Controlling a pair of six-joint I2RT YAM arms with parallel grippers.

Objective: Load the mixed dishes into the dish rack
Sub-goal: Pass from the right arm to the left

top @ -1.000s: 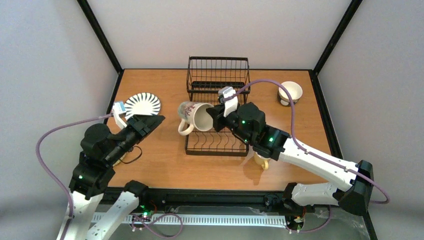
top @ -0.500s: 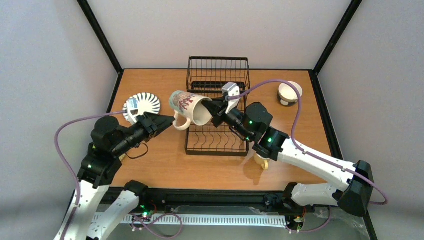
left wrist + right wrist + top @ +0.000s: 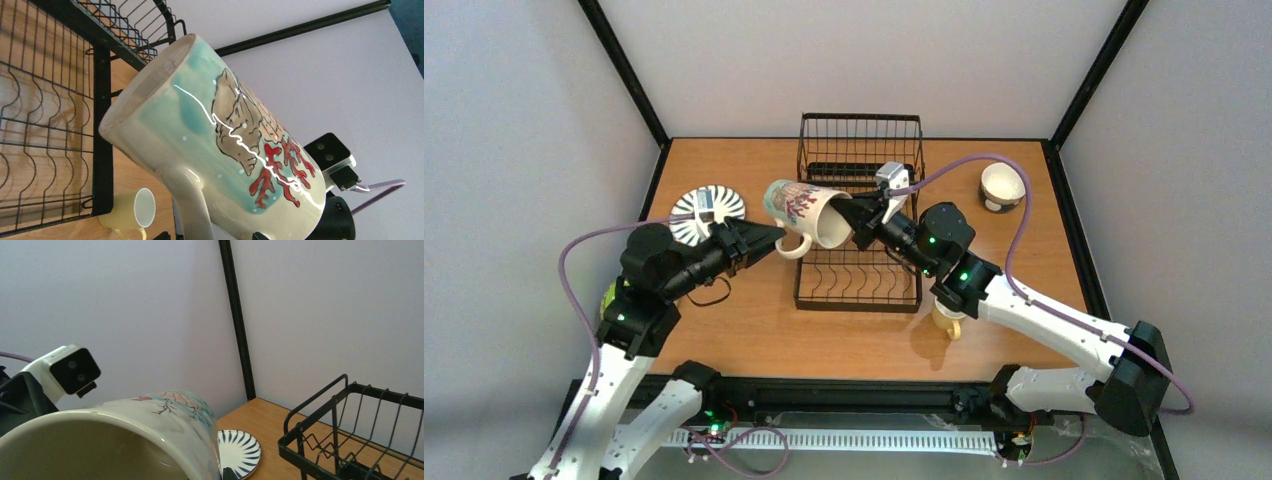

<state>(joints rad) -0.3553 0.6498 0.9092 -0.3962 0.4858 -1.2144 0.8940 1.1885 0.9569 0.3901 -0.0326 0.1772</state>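
Note:
My right gripper (image 3: 856, 221) is shut on the rim of the cream mug (image 3: 800, 208), a shell-and-coral patterned mug held tilted in the air over the left side of the black wire dish rack (image 3: 860, 270). My left gripper (image 3: 771, 238) stands open right at the mug's handle (image 3: 792, 246), its fingertips either side of it without closing. In the left wrist view the mug (image 3: 235, 150) fills the frame with its handle (image 3: 192, 200) low down. The striped plate (image 3: 714, 203) lies at the left. A yellow mug (image 3: 945, 320) lies under my right forearm.
A cream bowl (image 3: 1003, 184) sits at the back right. The rack's taller basket section (image 3: 861, 145) stands at the back. Something lime-green (image 3: 608, 296) peeks out beneath my left arm. Black frame posts rise at the table's back corners.
My left arm has swung right, bringing its open gripper up to the mug's handle. The right gripper has lifted the mug slightly up and left.

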